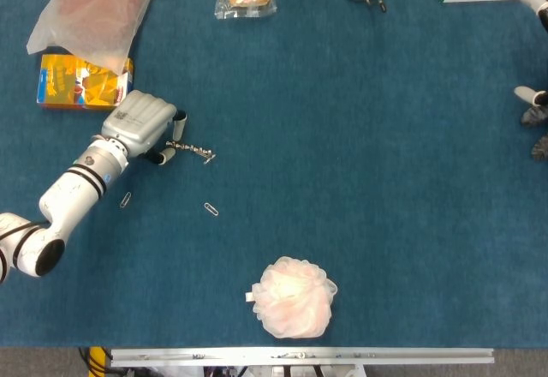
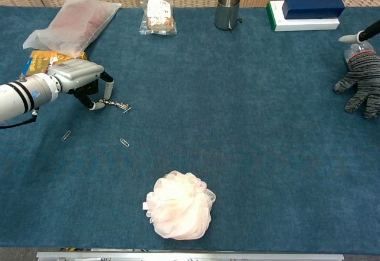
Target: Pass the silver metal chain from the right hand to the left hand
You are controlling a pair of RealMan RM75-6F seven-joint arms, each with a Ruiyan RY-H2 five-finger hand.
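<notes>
The silver metal chain (image 1: 191,150) (image 2: 116,105) lies stretched out on the blue cloth at the left. Its left end sits between the fingertips of my left hand (image 1: 141,125) (image 2: 77,76), beside the lower fingertip (image 1: 159,157). The hand's fingers are curled downward with a plain gap between them, and none is pressed onto the chain. Of my right hand (image 1: 533,94) (image 2: 356,35) only pale fingertips show at the far right edge, far from the chain, with nothing seen in them.
Two paper clips (image 1: 211,209) (image 1: 126,199) lie near the left forearm. A pink bath pouf (image 1: 294,296) sits at the front. A yellow packet (image 1: 81,81), plastic bags (image 1: 98,4), a metal cup (image 2: 227,10), boxes (image 2: 304,13) and a grey glove (image 2: 361,86) line the back and right.
</notes>
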